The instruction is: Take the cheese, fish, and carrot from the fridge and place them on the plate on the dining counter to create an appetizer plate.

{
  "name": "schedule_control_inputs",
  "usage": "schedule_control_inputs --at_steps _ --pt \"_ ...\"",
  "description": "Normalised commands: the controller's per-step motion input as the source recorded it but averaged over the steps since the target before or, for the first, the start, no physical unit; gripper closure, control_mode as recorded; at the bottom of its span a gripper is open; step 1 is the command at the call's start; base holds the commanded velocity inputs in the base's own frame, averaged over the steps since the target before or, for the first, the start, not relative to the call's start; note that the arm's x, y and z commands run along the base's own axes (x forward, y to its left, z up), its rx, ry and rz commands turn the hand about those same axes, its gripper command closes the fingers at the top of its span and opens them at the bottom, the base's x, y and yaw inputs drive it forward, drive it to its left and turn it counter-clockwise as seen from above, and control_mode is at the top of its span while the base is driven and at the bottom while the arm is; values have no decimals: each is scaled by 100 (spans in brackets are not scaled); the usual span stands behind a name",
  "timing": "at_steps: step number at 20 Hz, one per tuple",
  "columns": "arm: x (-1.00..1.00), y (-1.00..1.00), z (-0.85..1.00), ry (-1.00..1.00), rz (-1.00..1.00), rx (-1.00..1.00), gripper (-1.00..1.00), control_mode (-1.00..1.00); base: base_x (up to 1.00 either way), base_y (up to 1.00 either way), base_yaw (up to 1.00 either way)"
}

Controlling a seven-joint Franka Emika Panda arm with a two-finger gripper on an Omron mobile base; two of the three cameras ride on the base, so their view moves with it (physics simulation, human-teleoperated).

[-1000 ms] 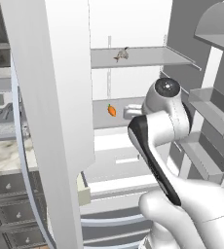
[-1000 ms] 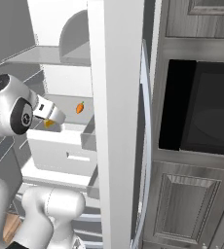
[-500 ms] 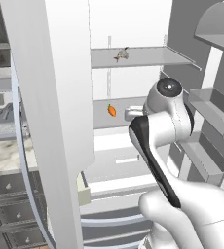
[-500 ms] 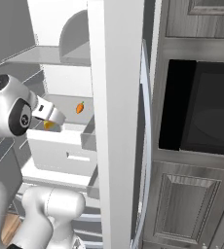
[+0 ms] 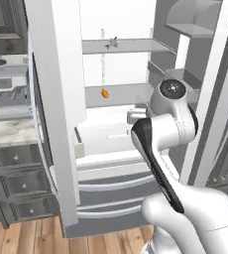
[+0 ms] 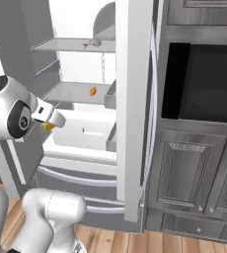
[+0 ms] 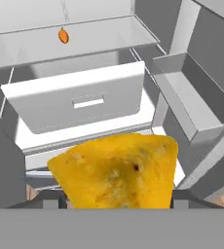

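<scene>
The fingers (image 7: pixel 53 200) are clamped on the cheese (image 7: pixel 118 171), one dark tip just showing at each lower corner of the wedge. From the hand's own camera the cheese sits big and yellow right in front, held flat-on, its speckled face toward the lens. From the right side of the base a sliver of it (image 6: pixel 48 127) peeks out orange beneath the gripper (image 6: pixel 50 121), which hangs in front of the open fridge (image 6: pixel 76 133), level with the white drawer (image 7: pixel 80 102).

So the first fetch looks half done: cheese in hand, not yet out of the doorway. The carrot (image 7: pixel 63 35) lies on the shelf just above the drawer, toward its left end; from the left of the base it (image 5: pixel 104 93) shows as a small orange spot on that same shelf. The fish (image 5: pixel 111 43) lies one shelf higher, small and grey, near the shelf's front edge.

Next, I'd judge, the arm must draw the wedge straight back out between the two doors without brushing the door (image 5: pixel 54 114) on the left or the door bins (image 7: pixel 192 99) on the right, and then the base has to drive off to the plate on the dining counter. The grip needs to hold firm through that drive; the wedge is soft-looking and held by its narrow end, so it could twist.
</scene>
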Motion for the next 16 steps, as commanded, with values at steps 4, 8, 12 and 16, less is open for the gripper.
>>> schedule_control_inputs --at_steps 4,8,12,16 --pt "0 0 0 0 0 0 100 100 -79 0 -3" --pt "0 0 0 0 0 0 100 100 -43 0 -20" --pt "0 0 0 0 0 0 100 100 -38 0 -74" --pt "0 0 0 0 0 0 100 100 -45 0 -87"
